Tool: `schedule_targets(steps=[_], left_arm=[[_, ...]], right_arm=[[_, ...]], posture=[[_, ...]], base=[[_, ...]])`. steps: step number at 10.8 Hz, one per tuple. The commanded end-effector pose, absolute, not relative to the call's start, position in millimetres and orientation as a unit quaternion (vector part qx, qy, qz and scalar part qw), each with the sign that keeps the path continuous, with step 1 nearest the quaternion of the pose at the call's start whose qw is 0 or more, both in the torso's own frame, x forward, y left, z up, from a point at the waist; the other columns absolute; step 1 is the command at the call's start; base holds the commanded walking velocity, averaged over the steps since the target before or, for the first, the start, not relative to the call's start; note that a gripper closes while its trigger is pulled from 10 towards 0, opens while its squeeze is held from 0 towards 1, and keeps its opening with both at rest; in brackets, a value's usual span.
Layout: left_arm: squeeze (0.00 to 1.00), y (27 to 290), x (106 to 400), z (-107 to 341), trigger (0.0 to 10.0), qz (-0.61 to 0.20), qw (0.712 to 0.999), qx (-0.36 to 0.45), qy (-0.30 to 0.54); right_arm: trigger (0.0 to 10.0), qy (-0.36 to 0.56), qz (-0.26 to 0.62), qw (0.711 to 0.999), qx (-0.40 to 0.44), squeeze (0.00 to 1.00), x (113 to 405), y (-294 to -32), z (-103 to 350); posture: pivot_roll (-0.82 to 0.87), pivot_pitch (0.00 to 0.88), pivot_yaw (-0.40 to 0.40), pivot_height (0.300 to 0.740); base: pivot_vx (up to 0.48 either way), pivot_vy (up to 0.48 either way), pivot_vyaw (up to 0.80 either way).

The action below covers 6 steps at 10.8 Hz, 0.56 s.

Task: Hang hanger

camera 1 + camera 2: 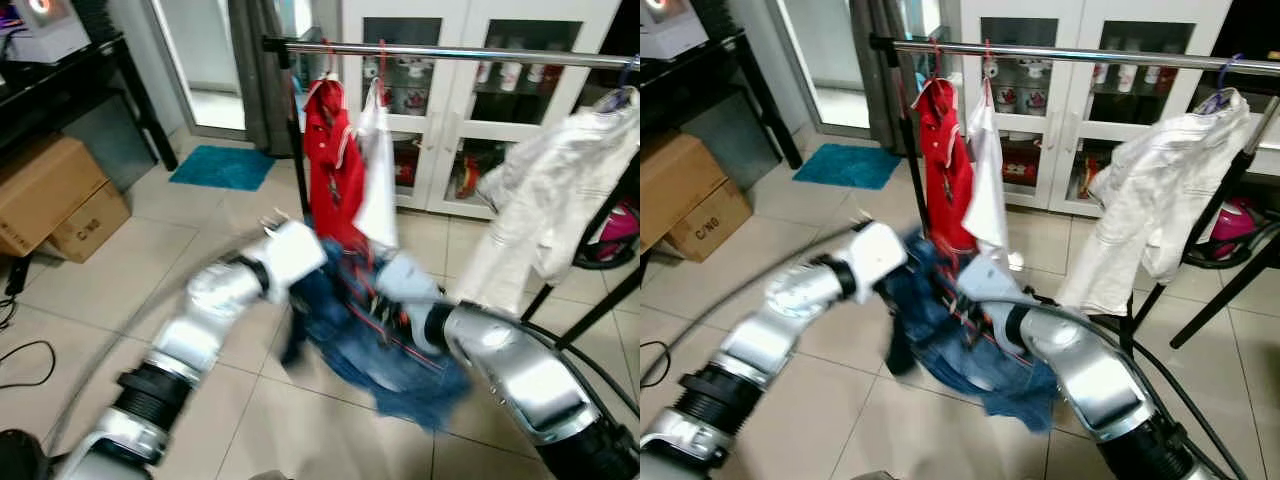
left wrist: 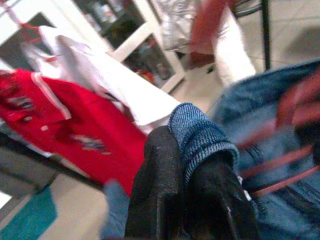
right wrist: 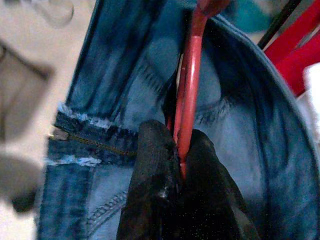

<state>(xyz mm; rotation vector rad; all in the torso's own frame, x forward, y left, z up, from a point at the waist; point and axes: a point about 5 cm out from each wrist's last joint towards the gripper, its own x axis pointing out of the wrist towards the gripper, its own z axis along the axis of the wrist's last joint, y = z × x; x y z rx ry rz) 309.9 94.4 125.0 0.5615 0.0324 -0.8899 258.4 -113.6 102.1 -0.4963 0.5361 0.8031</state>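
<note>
Chrome clothes rail [image 1: 450,52] up at 12 o'clock, nothing new hooked on yet. Denim garment [image 1: 385,335] on its red hanger [image 3: 187,95] hanging low at 6 o'clock. Right gripper [image 3: 180,165] pinching that hanger, left gripper [image 2: 187,165] clamped on a denim fold. Lift and hook left to do.
</note>
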Motion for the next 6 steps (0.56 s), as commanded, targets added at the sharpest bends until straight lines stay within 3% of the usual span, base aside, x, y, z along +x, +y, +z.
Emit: schedule_targets(steps=[1,4,6], left_arm=[[0.00,92,310,135,0.0,-0.426,0.860,0.283,-0.004],[0.00,111,318,133,0.0,-0.380,0.866,0.325,0.015],[0.00,121,317,127,0.0,-0.375,0.859,0.348,0.034]], right_arm=[[0.0,0.265,0.396,0.841,-0.258,0.00,256,-107,97],[0.0,0.288,0.397,0.829,-0.268,0.00,253,-110,93],[0.0,0.320,0.381,0.778,-0.384,0.00,248,-133,80]], posture=[[-0.08,0.000,0.114,0.740],[-0.08,0.000,0.109,0.740],[-0.08,0.000,0.110,0.740]], base=[[0.000,0.000,0.00],[0.000,0.000,0.00],[0.000,0.000,0.00]])
